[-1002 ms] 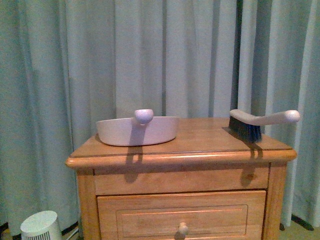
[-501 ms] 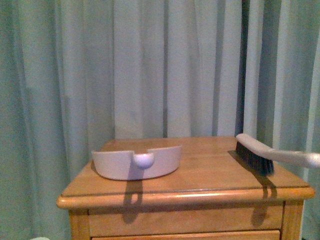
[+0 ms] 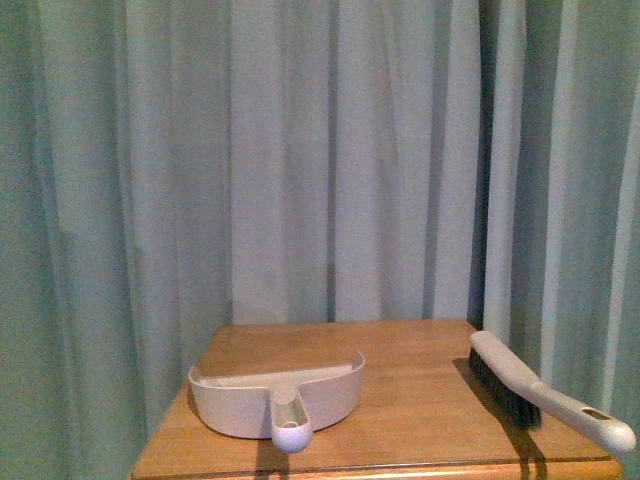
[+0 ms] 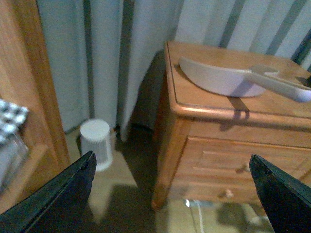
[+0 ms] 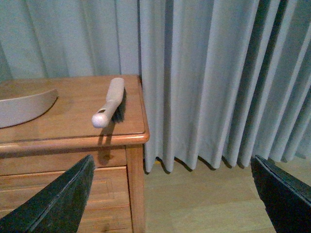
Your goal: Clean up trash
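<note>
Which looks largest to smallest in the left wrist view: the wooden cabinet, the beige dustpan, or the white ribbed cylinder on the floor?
1. wooden cabinet
2. beige dustpan
3. white ribbed cylinder
The last two lie at different distances from the camera, so their order holds only as pictured.

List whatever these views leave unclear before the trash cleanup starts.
1. Trash: no paper ball shows in any view; in the front view the dustpan's near wall hides part of its floor.
2. Cabinet drawers: cut off by the front view's bottom edge.
3. Checked item: cut off by the left wrist view's edge, so it cannot be identified.
4. White cylinder on the floor: its purpose is unclear.
</note>
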`<action>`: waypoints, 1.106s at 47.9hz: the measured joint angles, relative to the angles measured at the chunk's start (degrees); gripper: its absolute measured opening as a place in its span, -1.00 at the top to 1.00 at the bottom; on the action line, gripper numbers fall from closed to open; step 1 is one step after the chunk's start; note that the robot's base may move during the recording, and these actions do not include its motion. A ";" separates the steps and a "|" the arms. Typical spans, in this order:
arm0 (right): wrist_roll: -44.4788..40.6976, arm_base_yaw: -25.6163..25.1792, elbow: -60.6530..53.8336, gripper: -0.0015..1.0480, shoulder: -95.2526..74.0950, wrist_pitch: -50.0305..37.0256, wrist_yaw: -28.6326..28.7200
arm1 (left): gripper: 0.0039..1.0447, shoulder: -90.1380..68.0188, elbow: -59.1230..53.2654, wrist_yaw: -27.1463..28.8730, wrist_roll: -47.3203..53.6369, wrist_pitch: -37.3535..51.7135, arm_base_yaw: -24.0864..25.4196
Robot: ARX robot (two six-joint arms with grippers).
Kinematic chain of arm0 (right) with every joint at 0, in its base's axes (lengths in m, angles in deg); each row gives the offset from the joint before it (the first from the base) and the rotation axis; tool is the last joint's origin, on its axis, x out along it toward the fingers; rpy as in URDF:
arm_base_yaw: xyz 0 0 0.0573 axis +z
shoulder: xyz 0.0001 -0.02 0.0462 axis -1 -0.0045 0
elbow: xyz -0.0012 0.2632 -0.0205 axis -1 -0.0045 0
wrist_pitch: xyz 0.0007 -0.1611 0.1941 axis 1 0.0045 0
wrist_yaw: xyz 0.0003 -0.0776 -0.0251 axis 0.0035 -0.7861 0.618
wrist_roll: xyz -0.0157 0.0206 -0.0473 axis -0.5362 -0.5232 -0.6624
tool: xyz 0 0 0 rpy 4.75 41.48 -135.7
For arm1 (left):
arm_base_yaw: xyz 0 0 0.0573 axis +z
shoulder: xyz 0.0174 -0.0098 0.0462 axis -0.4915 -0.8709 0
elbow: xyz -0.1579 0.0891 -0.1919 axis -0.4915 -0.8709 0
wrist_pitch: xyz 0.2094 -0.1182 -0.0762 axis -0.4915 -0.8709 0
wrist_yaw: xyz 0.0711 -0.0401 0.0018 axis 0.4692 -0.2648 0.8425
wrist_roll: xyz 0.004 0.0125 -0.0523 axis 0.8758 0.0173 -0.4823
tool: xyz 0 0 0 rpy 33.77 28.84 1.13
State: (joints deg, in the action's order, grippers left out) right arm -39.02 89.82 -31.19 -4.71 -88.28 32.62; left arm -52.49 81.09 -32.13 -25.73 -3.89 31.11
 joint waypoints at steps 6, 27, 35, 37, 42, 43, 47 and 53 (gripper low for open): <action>0.00 0.00 0.00 -0.86 0.00 0.00 0.02 | -0.86 -16.92 7.10 -2.03 -2.45 8.33 3.41; 0.00 0.00 0.00 -0.86 0.00 0.00 0.00 | -0.86 -62.88 52.37 14.71 1.01 -2.38 -15.80; 0.00 0.00 0.00 -0.86 0.00 0.00 0.02 | -0.86 -72.65 62.12 17.90 -1.66 -5.57 -21.42; 0.00 0.00 0.00 -0.86 0.00 0.00 0.00 | -0.86 -75.67 64.52 18.86 -2.71 -6.40 -22.86; 0.00 0.00 0.00 -0.86 0.00 0.00 0.00 | -0.86 -82.31 69.44 20.13 -5.29 -8.02 -25.75; 0.00 0.00 0.00 -0.86 0.00 0.00 0.00 | -0.86 -83.30 70.12 20.28 -5.75 -8.13 -26.14; 0.00 0.00 0.00 -0.86 0.00 0.00 0.00 | -0.86 -87.21 72.59 21.03 -7.08 -8.66 -27.50; 0.00 0.00 0.00 -0.86 0.00 0.00 0.00 | -0.86 -93.31 74.69 21.35 -9.18 -10.08 -28.65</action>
State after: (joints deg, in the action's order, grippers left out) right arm -39.02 89.82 -31.19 -4.71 -88.28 32.62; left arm -145.80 155.78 -10.78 -34.91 -13.96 2.46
